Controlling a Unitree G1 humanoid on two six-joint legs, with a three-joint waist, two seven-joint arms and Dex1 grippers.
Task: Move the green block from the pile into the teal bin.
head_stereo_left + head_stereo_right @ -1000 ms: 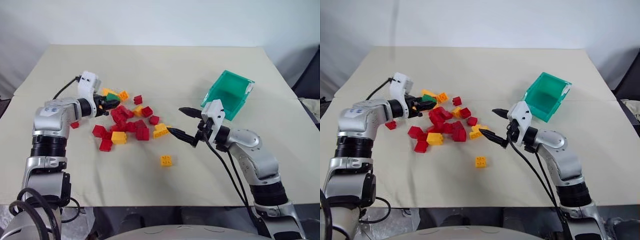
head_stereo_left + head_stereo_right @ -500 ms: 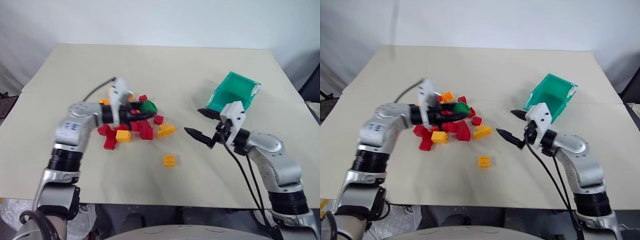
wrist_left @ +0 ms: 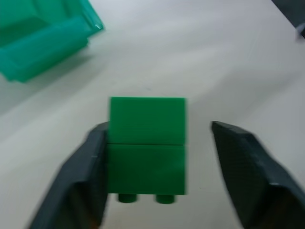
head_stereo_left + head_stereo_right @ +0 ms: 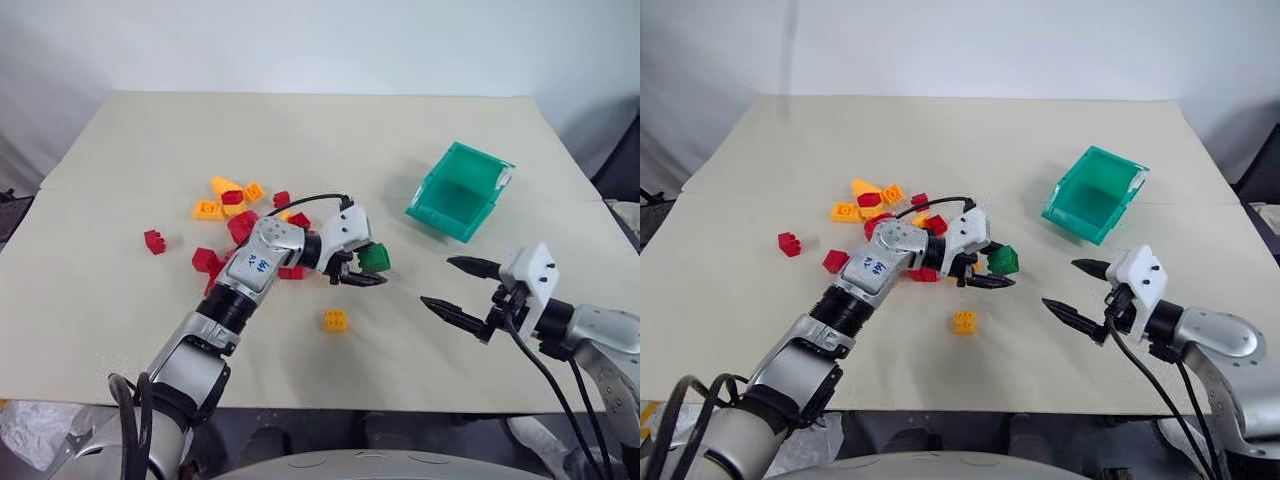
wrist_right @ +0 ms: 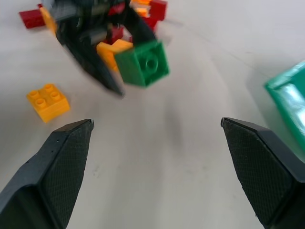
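Between the left end effector's (image 4: 368, 270) fingers, near the middle of the left eye view, sits the green block (image 4: 375, 258), well short of the bin (image 4: 458, 190), which lies to the upper right. The left wrist view shows those fingers spread: one finger (image 3: 90, 167) touches the block's side, while a clear gap separates the other from it, so the hold looks loose or already let go; I cannot tell whether the block rests on the counter (image 4: 420, 120). Its hollow underside faces toward the right end effector (image 4: 460, 288), as the right wrist view makes plain, a face the head views barely give. That right end effector stands wide open and empty at the lower right, pointing toward the block, and is the nearer arm to the bin. The coming move probably turns on this: the block lies up and left of the right end effector, the bin up beyond it. Behind the left arm, the pile (image 4: 240, 215) spreads to the left, with one orange brick (image 4: 335, 320) apart below.
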